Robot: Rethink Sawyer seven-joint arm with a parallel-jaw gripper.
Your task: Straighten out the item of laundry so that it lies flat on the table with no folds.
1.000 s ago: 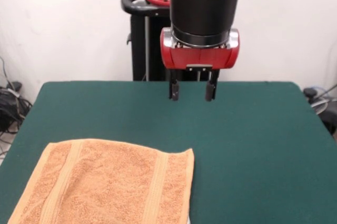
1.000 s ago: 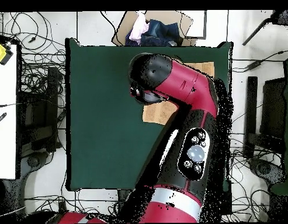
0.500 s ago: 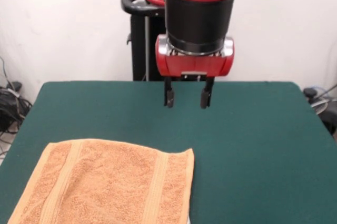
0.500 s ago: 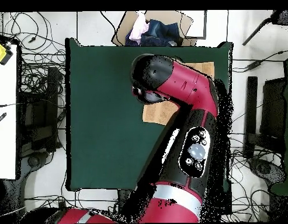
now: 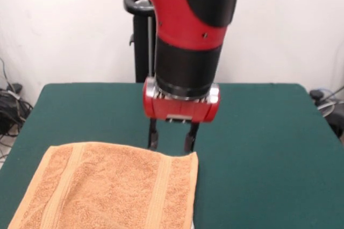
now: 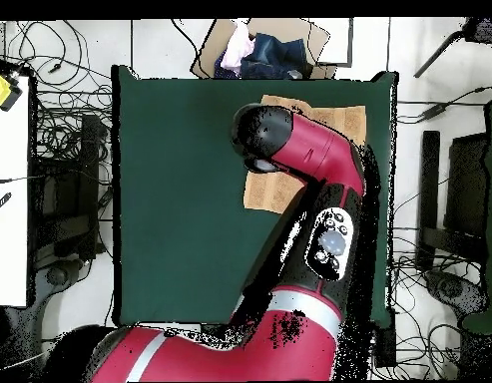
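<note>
1 towel (image 5: 107, 186): lay on tabletop (image 5: 258, 132), far edge slightly rippled.
End effector (image 5: 171, 142): fingers apart, empty, above that edge.
Advice: pinch edge only, pull outward.

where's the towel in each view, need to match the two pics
Front view: the towel lies at the lower left, on the table's near part, running off the bottom edge.
Overhead view: the towel lies at the upper right of the table, partly hidden under the red arm.
Shared landmark: the gripper, open, hangs just over the towel's edge; overhead, only the arm's black end marks that spot.
</note>
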